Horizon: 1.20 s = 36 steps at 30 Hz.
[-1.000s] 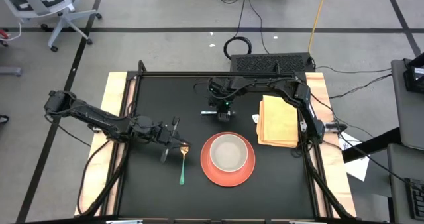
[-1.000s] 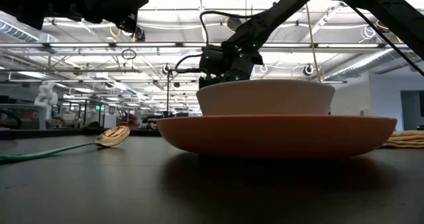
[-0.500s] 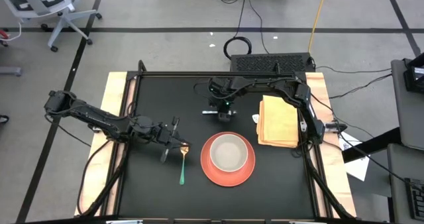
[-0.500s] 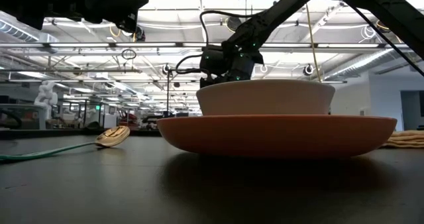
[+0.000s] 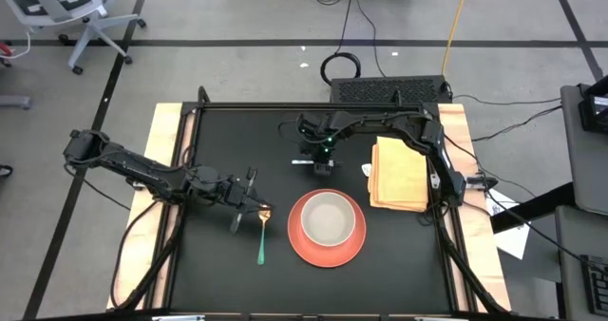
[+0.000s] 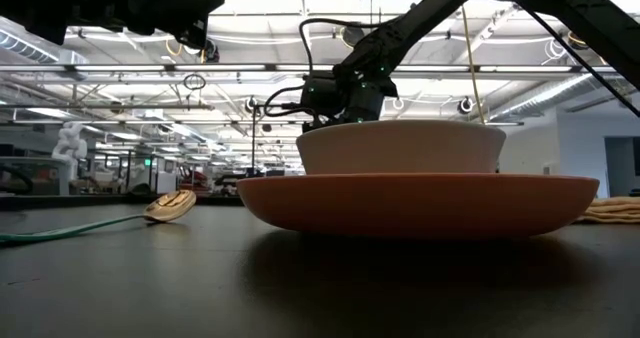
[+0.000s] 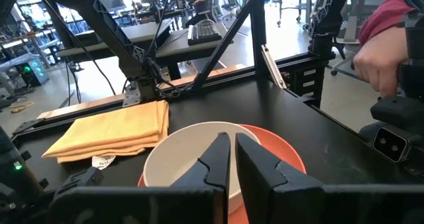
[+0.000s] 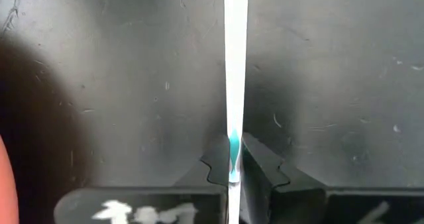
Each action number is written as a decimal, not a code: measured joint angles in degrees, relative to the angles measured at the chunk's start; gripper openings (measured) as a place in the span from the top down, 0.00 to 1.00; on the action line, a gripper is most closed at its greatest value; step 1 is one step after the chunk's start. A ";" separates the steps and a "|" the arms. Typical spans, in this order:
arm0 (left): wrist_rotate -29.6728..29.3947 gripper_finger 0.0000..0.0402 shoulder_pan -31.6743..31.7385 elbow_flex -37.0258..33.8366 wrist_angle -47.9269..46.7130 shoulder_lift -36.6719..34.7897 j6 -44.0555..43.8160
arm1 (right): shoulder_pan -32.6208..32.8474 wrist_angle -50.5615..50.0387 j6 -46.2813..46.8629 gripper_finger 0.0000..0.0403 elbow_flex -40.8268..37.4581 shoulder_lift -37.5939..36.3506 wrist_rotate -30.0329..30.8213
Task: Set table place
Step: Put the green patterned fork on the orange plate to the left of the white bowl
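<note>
Black table [image 5: 218, 273], wooden strips along left and right edges. Orange plate [image 5: 347, 252] with white bowl [image 5: 327, 217] on it, near front edge, about midway. Spoon [image 5: 261, 236] with green handle just left of plate, bowl end toward back. Folded yellow cloth [image 5: 399, 174] near right edge.

Left gripper [image 5: 255, 203] behind plate, fingers narrow, nothing between them.

Right gripper [image 5: 318, 160] just above spoon's bowl end, pinched on thin white strip [image 8: 235, 65] with teal mark.

Person's hand [image 7: 377, 58] beyond table edge in left wrist view.
</note>
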 joint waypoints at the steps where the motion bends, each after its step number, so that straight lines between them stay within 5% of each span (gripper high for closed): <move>1: 0.00 0.92 0.00 -0.01 0.04 0.00 0.00 | 0.00 0.00 0.04 0.98 0.00 0.02 -0.01; 9: 0.00 0.92 0.00 -0.01 0.10 0.00 0.00 | -0.02 0.12 0.04 0.97 -0.05 0.10 -0.24; 23: 0.00 0.92 0.00 -0.01 -0.05 0.01 0.00 | 0.00 1.42 0.21 0.78 -0.17 0.13 -0.70; 36: 0.00 0.92 0.00 -0.01 -0.10 0.00 0.00 | 0.02 1.53 0.21 0.76 -0.31 -1.39 -0.37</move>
